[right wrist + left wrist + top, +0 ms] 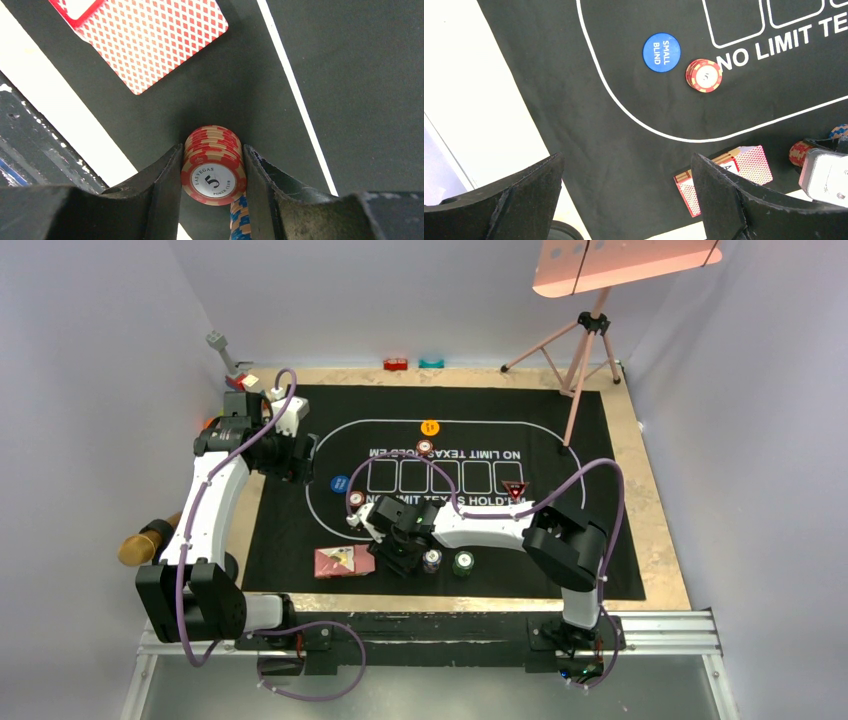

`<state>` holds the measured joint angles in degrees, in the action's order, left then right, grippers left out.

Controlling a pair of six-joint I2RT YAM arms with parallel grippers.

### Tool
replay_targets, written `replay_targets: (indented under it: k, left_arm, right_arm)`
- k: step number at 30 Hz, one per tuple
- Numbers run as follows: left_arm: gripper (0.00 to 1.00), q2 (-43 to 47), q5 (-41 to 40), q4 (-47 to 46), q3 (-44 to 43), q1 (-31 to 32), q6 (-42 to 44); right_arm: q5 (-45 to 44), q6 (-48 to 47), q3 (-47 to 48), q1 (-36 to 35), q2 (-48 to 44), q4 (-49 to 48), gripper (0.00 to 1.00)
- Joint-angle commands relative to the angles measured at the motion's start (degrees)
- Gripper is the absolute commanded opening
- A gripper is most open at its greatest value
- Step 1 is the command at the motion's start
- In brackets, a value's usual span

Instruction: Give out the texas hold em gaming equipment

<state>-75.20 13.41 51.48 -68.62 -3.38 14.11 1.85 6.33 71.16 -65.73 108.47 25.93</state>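
Note:
My right gripper [212, 176] is shut on a stack of red poker chips [214, 164]; its fingers press both sides of the stack, which stands on the black mat [350, 100]. A blue chip stack [240, 222] shows just below it. The red-backed card deck [150, 35] lies close by, near the mat's front edge [338, 561]. In the top view the right gripper [405, 558] sits left of the blue-grey [432, 561] and green [462, 563] stacks. My left gripper [626, 195] hangs open above the mat, empty, near the blue small-blind disc [661, 52] and another red stack [704, 75].
An orange disc [430, 427] with a red stack [425, 447] lies at the mat's far side, and the dark triangle marker [515, 490] to the right. Toy blocks [396, 364] sit at the back wall, a pink tripod [585, 340] at back right, a gold object [150, 540] at left.

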Motion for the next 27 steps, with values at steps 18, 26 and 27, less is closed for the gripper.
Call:
replay_targets:
  k: [18,26,27]
  left_arm:
    - [1.00,2.2,-0.2,-1.1,-0.5,-0.4,0.5]
    - [1.00,2.2,0.1,-0.9,-0.6,-0.5,0.7]
    - [1.00,2.2,0.2,-0.9,-0.6,-0.4,0.8]
  right_arm:
    - [-9.7,6.9,6.5,13.3,-12.0,2.5,0.00]
    - [-16.9,17.5,-4.1,28.5,-17.5,3.9,0.00]
    - [-16.5,18.8,-6.0,30.2,-18.3,3.4,0.00]
